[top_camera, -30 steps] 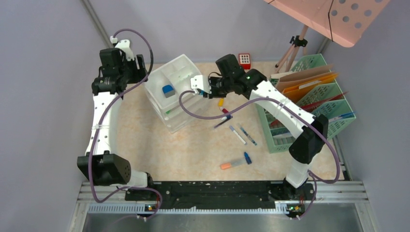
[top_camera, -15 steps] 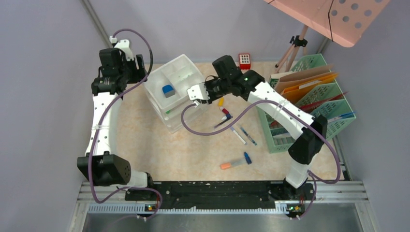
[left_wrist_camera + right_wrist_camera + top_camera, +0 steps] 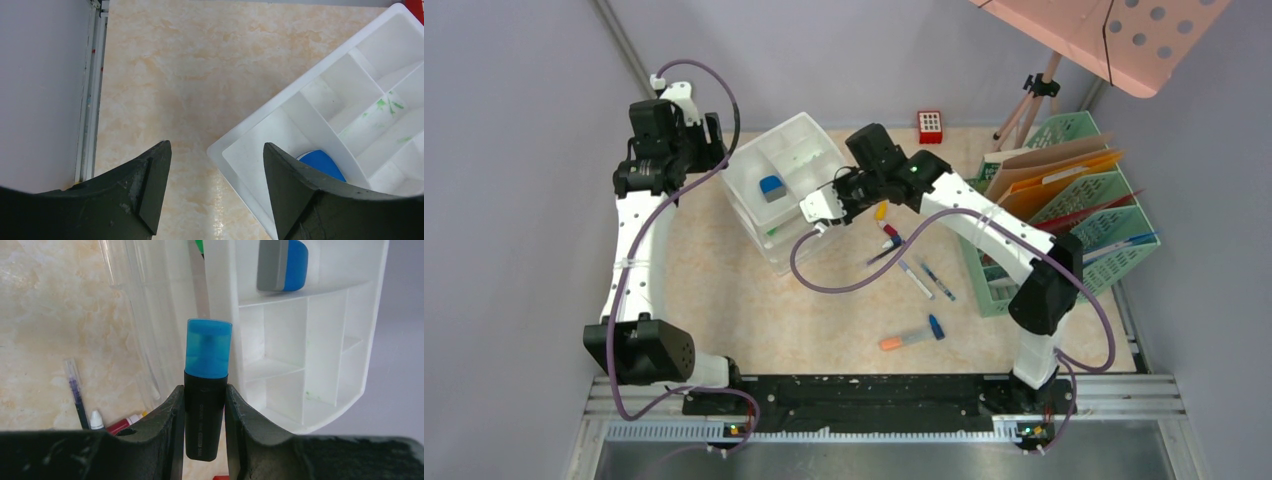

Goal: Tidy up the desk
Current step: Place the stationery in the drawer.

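Moved: right hand [image 3: 817, 208] has swung left along the organiser [image 3: 796, 150] edge.
Right hand: clamped on a blue-capped marker [image 3: 207, 365].
Left hand [image 3: 215, 165]: open, empty, above the organiser's corner.
Worktop [image 3: 754, 300]: beneath both arms, pens [image 3: 926, 278] loose right of centre.
Risk: marker may strike a divider or fall outside the compartments.

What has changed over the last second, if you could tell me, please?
The right gripper, shut on the blue-capped marker, swung left and toward the arm bases along the front of the white organiser. The left gripper stayed open beside the white organiser; the loose pens on the desk have not moved.
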Controlling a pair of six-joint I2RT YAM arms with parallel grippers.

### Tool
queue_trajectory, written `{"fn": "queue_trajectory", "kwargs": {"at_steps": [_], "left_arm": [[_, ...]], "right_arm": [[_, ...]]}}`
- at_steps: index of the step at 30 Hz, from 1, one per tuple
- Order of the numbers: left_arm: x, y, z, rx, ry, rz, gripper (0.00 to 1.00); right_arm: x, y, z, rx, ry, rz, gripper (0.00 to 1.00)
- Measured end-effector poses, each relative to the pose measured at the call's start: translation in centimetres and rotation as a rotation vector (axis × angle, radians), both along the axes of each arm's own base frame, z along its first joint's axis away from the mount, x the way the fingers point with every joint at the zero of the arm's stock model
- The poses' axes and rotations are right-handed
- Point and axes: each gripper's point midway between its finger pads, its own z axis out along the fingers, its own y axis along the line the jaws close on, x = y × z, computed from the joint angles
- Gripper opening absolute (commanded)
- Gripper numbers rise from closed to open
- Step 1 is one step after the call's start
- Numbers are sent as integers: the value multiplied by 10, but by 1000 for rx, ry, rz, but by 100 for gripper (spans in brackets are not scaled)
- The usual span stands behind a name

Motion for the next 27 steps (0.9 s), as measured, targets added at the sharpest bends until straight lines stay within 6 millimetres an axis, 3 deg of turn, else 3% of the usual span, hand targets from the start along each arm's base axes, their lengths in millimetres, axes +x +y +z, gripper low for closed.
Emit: {"fn": "queue_trajectory", "kwargs": {"at_steps": [12, 19, 27], "left_arm": [[0, 1, 0, 4, 0, 7, 73], [0, 3, 0, 5, 0, 10, 73], [-2, 4, 3, 9, -7, 13, 73]], "right_arm": [[1, 11, -13, -35, -30, 13, 32], [6, 13, -15, -43, -51, 6, 50], [7, 16, -12, -38, -70, 1, 52]]}}
